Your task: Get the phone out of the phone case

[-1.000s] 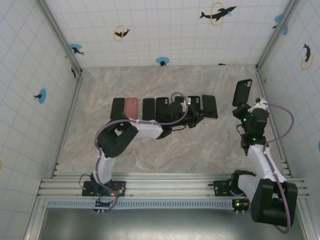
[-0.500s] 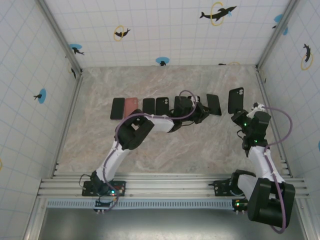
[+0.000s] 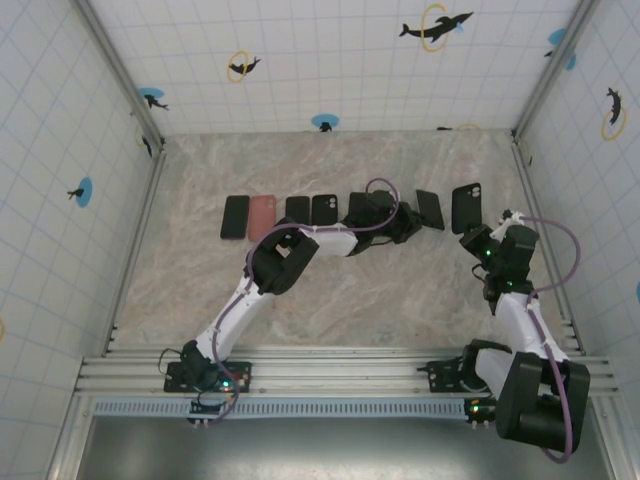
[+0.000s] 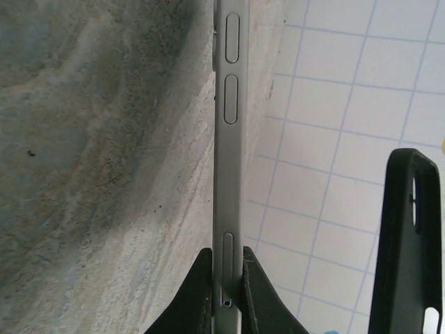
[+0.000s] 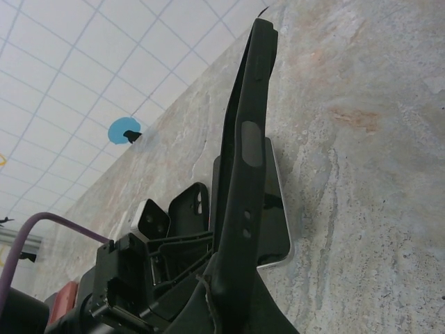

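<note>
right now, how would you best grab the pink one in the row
Probably by the near short end of the pink one, from above: it lies flat, with black neighbours close along both long sides, so only its ends look free.

Phone and case move closer together
The left end effector (image 3: 408,222) slid the phone (image 3: 430,210) right. The right end effector (image 3: 473,236) brought the case (image 3: 466,208) left and nearer.
</note>
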Controlling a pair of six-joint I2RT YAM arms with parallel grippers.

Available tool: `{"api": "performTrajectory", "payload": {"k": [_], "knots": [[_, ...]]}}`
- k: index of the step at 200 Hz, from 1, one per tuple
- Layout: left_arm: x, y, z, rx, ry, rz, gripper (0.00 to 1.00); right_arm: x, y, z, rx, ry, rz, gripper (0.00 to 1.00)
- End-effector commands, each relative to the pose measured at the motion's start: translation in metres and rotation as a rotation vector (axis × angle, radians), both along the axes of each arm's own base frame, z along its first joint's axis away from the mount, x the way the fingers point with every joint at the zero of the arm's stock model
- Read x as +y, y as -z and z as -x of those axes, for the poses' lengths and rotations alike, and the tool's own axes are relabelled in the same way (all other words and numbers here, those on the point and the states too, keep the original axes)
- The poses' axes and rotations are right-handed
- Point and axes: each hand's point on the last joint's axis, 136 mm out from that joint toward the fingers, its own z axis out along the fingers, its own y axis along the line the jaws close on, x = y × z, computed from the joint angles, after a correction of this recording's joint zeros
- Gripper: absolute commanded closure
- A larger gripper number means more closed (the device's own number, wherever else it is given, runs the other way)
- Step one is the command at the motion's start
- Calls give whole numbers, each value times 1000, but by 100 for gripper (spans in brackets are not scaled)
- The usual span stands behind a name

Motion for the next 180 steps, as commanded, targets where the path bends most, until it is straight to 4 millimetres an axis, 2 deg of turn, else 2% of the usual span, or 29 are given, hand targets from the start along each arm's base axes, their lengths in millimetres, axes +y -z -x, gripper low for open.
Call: {"api": "performTrajectory", "payload": {"k": [1, 31, 130, 174, 180], "knots": [[-2, 4, -5, -7, 15, -11, 99, -1, 8, 2, 16, 0, -2, 100], [0, 8, -3, 15, 14, -34, 82, -1, 11, -1, 29, -2, 7, 100], [8, -3, -1, -6, 14, -117, 53, -9, 28, -14, 86, -22, 54, 100], [13, -18, -1, -46, 14, -146, 43, -14, 33, -25, 80, -26, 46, 100], [14, -19, 0, -50, 15, -149, 42, -9, 33, -26, 73, -57, 26, 100]]}}
